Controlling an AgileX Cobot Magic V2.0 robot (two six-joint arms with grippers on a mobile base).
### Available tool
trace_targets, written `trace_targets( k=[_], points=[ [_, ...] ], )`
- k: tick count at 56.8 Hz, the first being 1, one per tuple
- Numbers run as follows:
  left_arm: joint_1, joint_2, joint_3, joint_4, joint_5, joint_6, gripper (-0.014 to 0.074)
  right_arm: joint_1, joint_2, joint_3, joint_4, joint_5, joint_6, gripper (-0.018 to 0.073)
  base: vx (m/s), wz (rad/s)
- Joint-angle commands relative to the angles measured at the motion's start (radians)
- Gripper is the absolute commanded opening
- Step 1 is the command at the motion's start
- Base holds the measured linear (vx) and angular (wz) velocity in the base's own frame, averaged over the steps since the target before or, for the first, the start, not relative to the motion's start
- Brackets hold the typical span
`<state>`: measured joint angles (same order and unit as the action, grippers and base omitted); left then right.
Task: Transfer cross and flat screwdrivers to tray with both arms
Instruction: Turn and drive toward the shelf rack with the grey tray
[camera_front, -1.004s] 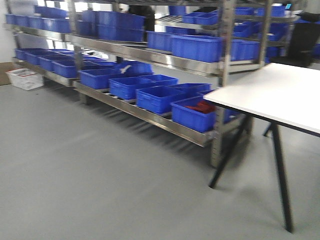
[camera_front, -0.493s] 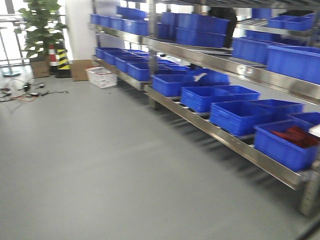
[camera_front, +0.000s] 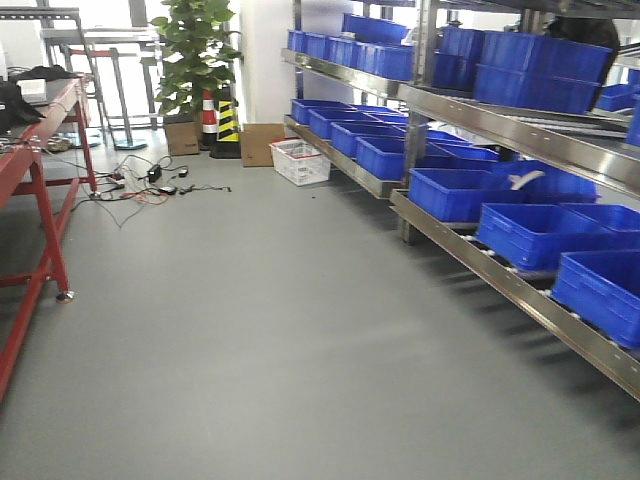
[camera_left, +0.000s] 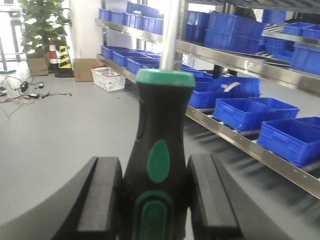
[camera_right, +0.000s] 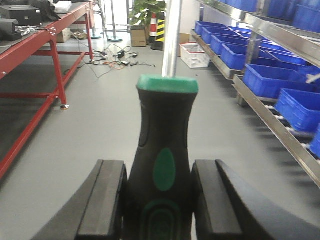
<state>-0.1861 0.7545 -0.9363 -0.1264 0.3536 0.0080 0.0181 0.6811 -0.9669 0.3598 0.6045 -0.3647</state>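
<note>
In the left wrist view my left gripper (camera_left: 156, 167) is shut on a screwdriver (camera_left: 159, 125); its black handle with green accents sits between the two black fingers (camera_left: 102, 200) and the steel shaft runs up out of frame. My right gripper (camera_right: 158, 172) is likewise shut on the other screwdriver (camera_right: 165, 130), handle clamped, shaft pointing up. Which one is cross or flat cannot be told. The tray is out of view. Neither arm shows in the front view.
Steel shelving (camera_front: 520, 120) loaded with blue bins (camera_front: 455, 193) runs along the right. A red workbench (camera_front: 30, 170) stands at the left, with cables (camera_front: 140, 185) on the grey floor, a potted plant (camera_front: 195, 50), a cardboard box (camera_front: 262, 143) and a white crate (camera_front: 300, 160) at the back.
The front view has swung left: the white table at the right has left the frame, the shelving slid right, and the red workbench, plant and cables came into view.
</note>
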Motion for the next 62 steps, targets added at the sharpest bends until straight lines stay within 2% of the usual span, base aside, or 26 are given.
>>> trace_targets(
  k=[1,40,62],
  points=[
    [-0.004,-0.003,-0.027,-0.010,-0.094,-0.002,0.0003,0.001,0.004,-0.031,0.016,-0.093,-0.005,-0.0008,0.58,0.22],
    [-0.004,-0.003,-0.027,-0.010,-0.095,-0.002,0.0003,0.001,0.004,-0.031,0.017,-0.094,-0.005,-0.0008,0.60,0.17],
    [-0.004,-0.003,-0.027,-0.010,-0.095,-0.002,0.0003,0.001,0.004,-0.031,0.017,-0.093,-0.005,-0.0008,0.60,-0.07]
  ],
)
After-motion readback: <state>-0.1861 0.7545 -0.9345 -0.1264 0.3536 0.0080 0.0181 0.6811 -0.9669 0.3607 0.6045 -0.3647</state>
